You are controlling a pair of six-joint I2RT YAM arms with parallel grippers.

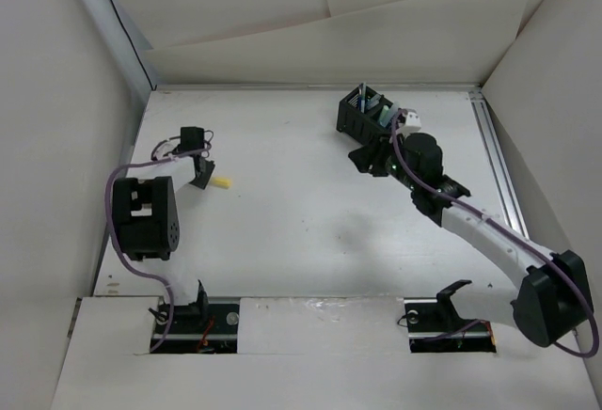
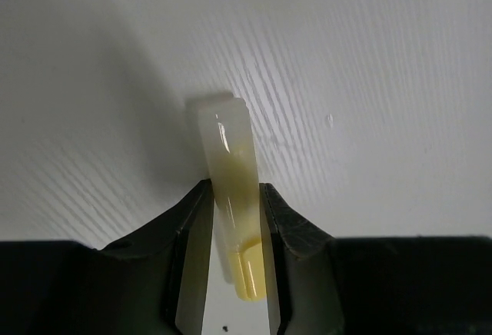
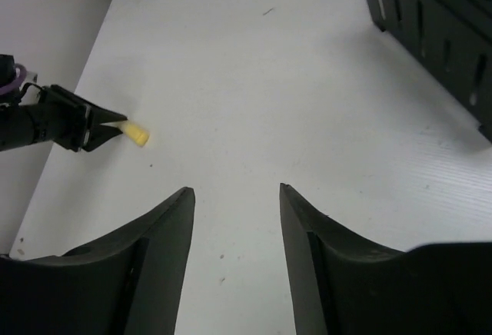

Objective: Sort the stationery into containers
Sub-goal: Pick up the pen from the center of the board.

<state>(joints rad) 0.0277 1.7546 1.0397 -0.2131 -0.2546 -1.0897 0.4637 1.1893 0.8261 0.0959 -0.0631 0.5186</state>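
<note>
A pale yellow marker (image 2: 229, 189) lies on the white table with my left gripper (image 2: 234, 197) shut on its sides; its lighter cap end sticks out past the fingertips. From above, that marker (image 1: 223, 182) shows at the table's left, just right of the left gripper (image 1: 204, 181). The black organiser (image 1: 362, 117) stands at the back, right of centre, with bluish stationery in its compartments. My right gripper (image 1: 369, 164) hovers just in front of it, open and empty (image 3: 236, 190). In the right wrist view the marker (image 3: 137, 134) is far left and the organiser (image 3: 438, 24) top right.
White foam boards wall the table at the back and both sides. A metal rail (image 1: 500, 180) runs along the right edge. A purple cable (image 1: 118, 194) loops around the left arm. Bare white table (image 1: 301, 222) lies between the two grippers.
</note>
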